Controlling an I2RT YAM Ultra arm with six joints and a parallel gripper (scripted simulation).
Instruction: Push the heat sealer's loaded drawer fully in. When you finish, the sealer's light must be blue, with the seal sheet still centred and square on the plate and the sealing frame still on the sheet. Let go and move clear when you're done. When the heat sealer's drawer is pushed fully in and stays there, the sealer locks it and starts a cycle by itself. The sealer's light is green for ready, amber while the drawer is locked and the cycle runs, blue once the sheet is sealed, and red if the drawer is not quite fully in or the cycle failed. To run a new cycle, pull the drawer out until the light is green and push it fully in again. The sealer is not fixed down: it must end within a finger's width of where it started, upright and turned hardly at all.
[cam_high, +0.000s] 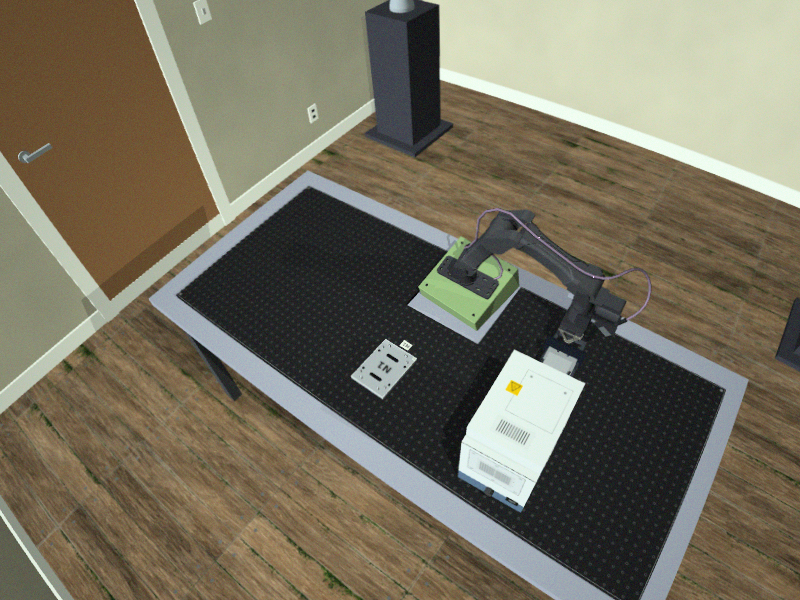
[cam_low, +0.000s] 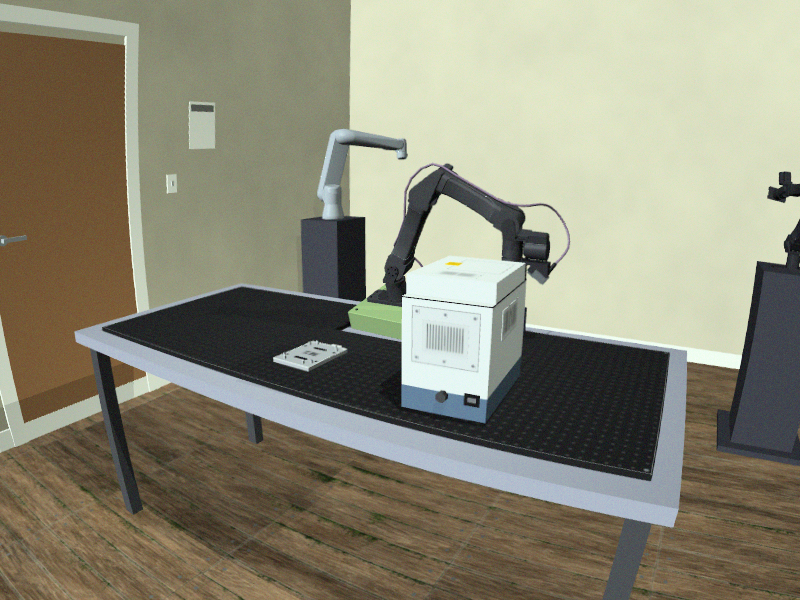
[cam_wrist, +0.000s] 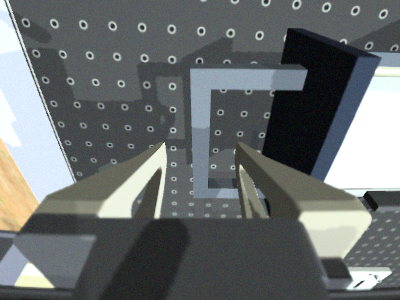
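Observation:
The white heat sealer (cam_high: 526, 413) (cam_low: 462, 322) stands upright on the black perforated table top (cam_high: 290, 277). Its drawer (cam_high: 560, 359) sticks out of the far side, towards the arm. In the wrist view the drawer's dark front panel (cam_wrist: 310, 100) carries a grey U-shaped handle (cam_wrist: 200, 95), and the white seal sheet (cam_wrist: 365, 135) shows behind the panel. My gripper (cam_high: 568, 337) (cam_wrist: 200, 150) is half open, with one finger on each side of the handle's bar and not pressing on it. The sealer's light is hidden in all views.
The arm's green base block (cam_high: 468, 290) (cam_low: 371, 316) stands left of the drawer. A small grey plate marked N1 (cam_high: 383, 368) (cam_low: 310, 348) lies on the table. The table's grey edge (cam_high: 730, 413) runs close on the left in the wrist view. A dark pedestal (cam_high: 403, 71) (cam_low: 332, 255) stands on the floor behind.

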